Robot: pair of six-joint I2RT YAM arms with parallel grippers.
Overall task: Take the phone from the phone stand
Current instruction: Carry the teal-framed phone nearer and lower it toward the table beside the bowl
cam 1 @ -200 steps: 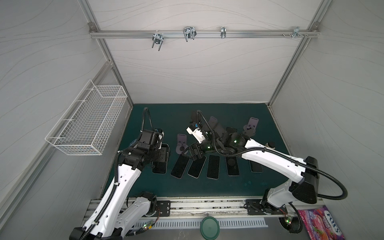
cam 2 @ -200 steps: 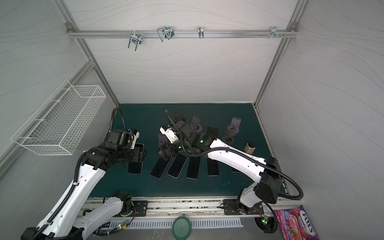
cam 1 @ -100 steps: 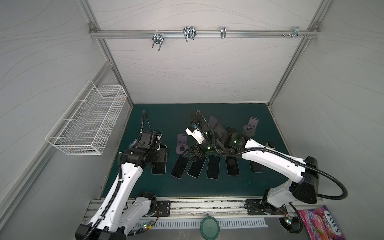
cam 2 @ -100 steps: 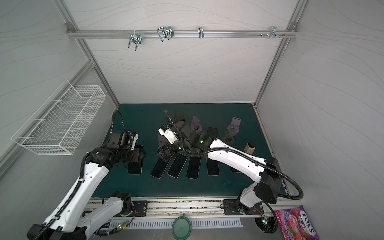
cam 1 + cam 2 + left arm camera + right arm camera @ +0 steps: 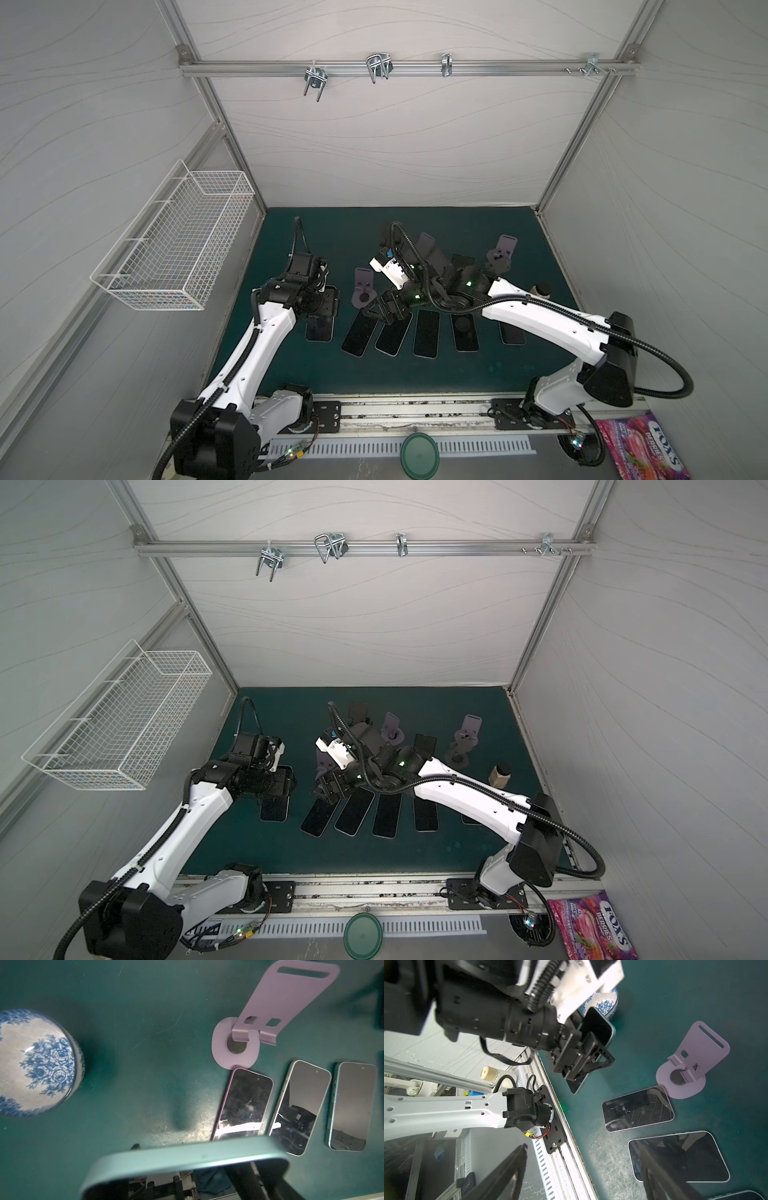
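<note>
At mat (image 5: pixel 457 374) left, L gripper (image 5: pixel 591 1053) clamps teal phone (image 5: pixel 599 1026); R gripper (image 5: pixel 380 314) spread wide nr purple stand (image 5: pixel 363 286).

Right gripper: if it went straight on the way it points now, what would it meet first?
Probably the bare mat, between the pink-edged phone and the teal phone that the left gripper holds. Depth is unclear, so it might touch either one.

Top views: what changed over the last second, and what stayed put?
The left arm swung its elbow in toward the table, while the left hand, shut on the teal-edged phone, barely shifted over the dark green mat. Nothing was taken or released. The right hand, open, the row of dark phones lying flat and the lilac plastic phone stand stayed as they were.
</note>
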